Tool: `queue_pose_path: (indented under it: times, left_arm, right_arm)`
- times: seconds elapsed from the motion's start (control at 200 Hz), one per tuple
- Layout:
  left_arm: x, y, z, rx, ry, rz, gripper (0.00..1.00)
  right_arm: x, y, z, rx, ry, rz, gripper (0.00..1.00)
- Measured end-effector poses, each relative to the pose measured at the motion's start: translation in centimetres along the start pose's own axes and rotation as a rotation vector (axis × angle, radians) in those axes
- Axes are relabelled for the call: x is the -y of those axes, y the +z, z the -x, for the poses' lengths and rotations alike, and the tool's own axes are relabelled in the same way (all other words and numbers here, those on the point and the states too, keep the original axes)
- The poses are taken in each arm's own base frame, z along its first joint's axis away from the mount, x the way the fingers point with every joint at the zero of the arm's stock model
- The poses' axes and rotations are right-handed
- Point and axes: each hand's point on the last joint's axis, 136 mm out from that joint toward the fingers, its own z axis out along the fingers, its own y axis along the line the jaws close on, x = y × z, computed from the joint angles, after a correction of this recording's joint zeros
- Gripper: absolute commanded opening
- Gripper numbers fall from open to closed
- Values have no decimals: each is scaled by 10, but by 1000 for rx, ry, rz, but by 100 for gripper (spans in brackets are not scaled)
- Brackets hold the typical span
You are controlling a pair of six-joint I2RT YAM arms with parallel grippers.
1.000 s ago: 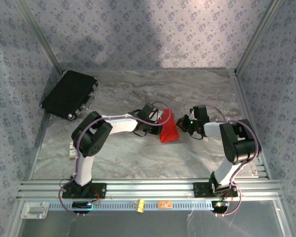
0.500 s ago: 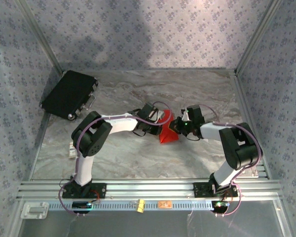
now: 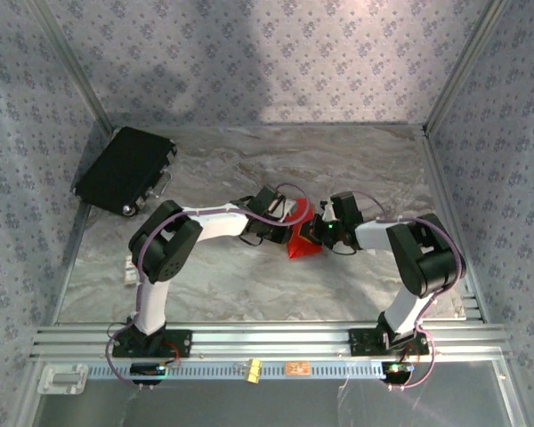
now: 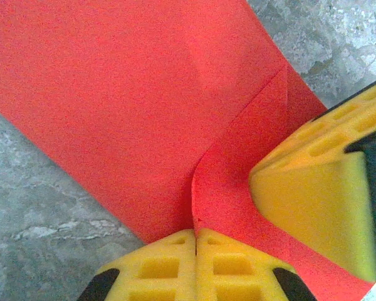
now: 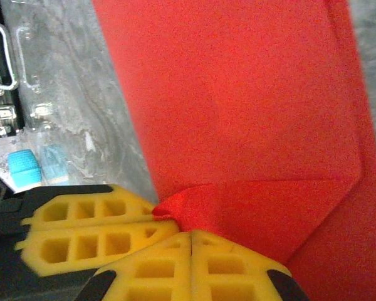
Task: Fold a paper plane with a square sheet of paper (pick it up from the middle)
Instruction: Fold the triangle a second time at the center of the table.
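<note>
Left fingers [image 4: 156, 269], pressed together, pinch a raised fold of the red paper [image 3: 300, 245] lying mid-table [image 3: 249, 285], while the shut right fingers [image 5: 232, 269] press just beside them, so any uneven pull or slide could tear the sheet or skew the crease.

A marbled table [image 3: 249, 280] bears red paper [image 3: 300, 245], black case [image 3: 125, 169].

square sheet of paper [image 3: 300, 244] | bright red | partly folded, one flap lifted | lying centre
</note>
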Motion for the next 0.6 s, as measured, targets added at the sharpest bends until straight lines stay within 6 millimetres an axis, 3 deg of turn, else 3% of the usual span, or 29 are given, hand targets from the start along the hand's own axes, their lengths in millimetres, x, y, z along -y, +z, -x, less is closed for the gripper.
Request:
queue_pose_path:
  times: [0.185, 0.32, 0.365, 0.48, 0.555, 0.6]
  left_arm:
    - [1, 0, 0, 0, -4, -3, 2]
    - [-1, -1, 2, 0, -32, 3, 16]
    - [-2, -3, 3, 4, -53, 13, 26]
    - [-8, -12, 9, 24, -106, 46, 32]
    - [-11, -22, 14, 43, -139, 68, 32]
    - [-11, -30, 18, 56, -156, 75, 27]
  right_arm:
    - [10, 1, -2, 1, 18, -5, 0]
    - [11, -1, -2, 17, 18, -5, 0]
    - [12, -2, -2, 22, 22, -8, 0]
    - [14, -4, -2, 30, 38, -12, 0]
    - [14, -4, -1, 35, 53, -14, 0]
    - [14, -4, -1, 36, 63, -15, 0]
